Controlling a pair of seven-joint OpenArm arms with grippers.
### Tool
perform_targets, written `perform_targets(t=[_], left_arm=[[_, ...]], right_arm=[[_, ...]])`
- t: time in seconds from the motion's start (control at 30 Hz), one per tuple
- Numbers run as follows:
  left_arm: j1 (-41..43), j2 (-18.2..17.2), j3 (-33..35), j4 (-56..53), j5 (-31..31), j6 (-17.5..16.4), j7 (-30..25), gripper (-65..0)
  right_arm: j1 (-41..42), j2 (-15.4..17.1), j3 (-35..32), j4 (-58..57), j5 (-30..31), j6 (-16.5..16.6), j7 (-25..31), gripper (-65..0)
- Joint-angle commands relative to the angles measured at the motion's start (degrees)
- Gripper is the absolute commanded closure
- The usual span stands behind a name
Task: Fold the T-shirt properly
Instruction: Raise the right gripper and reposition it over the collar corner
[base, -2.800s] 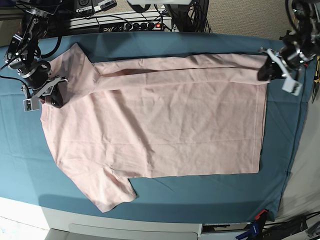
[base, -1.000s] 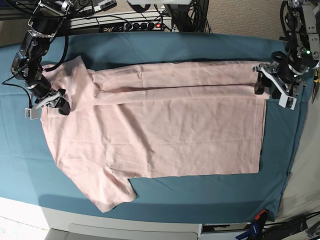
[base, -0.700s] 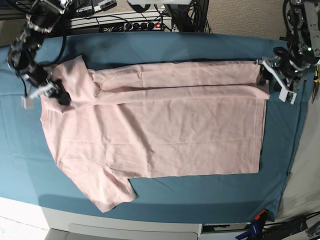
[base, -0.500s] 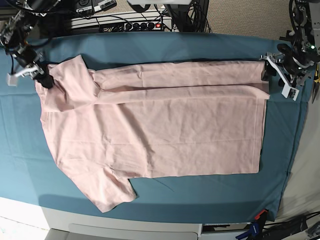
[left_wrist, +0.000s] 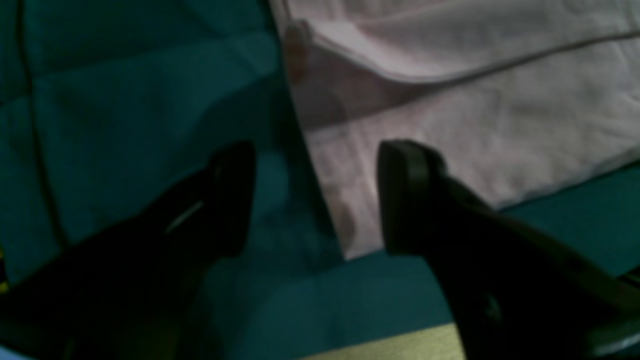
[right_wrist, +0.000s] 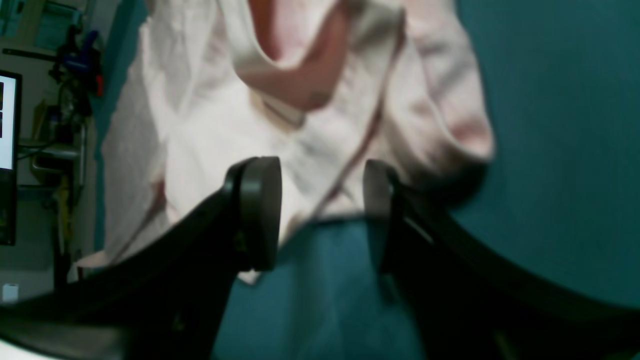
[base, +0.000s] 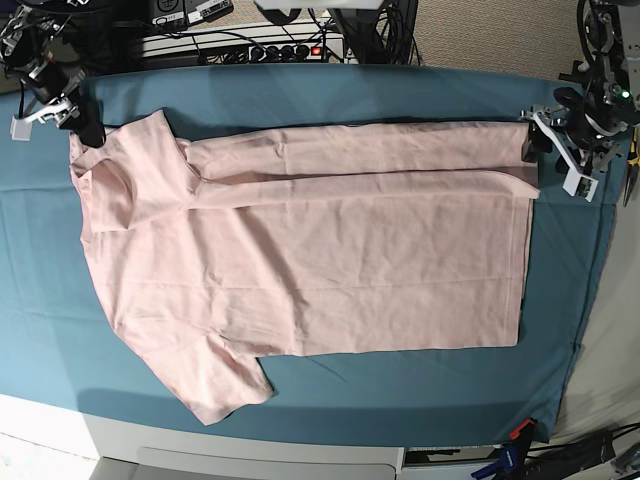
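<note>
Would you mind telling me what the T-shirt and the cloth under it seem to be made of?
T-shirt: probably soft cotton knit, matte pale pink; it creases finely and shows stitched hems. Cloth: apparently thin woven fabric, matte teal, lying flat with faint fold lines.

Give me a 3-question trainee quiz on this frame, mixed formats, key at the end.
1. True or false: the left gripper is shut on the T-shirt.
2. Multiple choice: which part of the T-shirt is folded over onto the body? A) the long edge nearest the power strip B) the hem edge beside the left gripper C) the sleeve nearest the bottom of the base view
3. Fill in: the right gripper sits by the shirt's ____ end.

Key
1. False. Its jaws stand apart in the left wrist view, with nothing held between them.
2. A
3. Collar. The neck opening shows just ahead of it in the right wrist view.
</note>
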Motion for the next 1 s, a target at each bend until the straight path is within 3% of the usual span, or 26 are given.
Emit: perform_targets(t=[0.0,0.4,0.63,0.9,0.97], left_arm=[[-0.2,-1.0,-0.5,0.8,-0.6,0.0,-1.0,-38.6],[-0.2,-0.9,-0.5,0.8,-0.6,0.0,-1.0,-38.6],[-0.1,-0.9,-0.5,0.8,-0.6,0.0,-0.9,-38.6],[-0.2,-0.9,-0.5,0.8,-0.6,0.0,-0.9,-38.6],[-0.2,-0.9,-0.5,0.8,-0.6,0.0,-0.9,-38.6]], right_arm=[[0.5,1.3,0.4,0.9,1.9,0.3,0.7,-27.6],[2.8,-0.3,0.3,0.9,0.9,0.3,1.2,-27.5],[2.9,-5.0,0.3,0.9,-8.5,0.3,10.8,-27.5],[3.0,-6.3,0.3,0.9,-9.8,0.3,11.4,-27.4],[3.0,-6.3,0.3,0.9,-9.9,0.3,11.4,-22.2]])
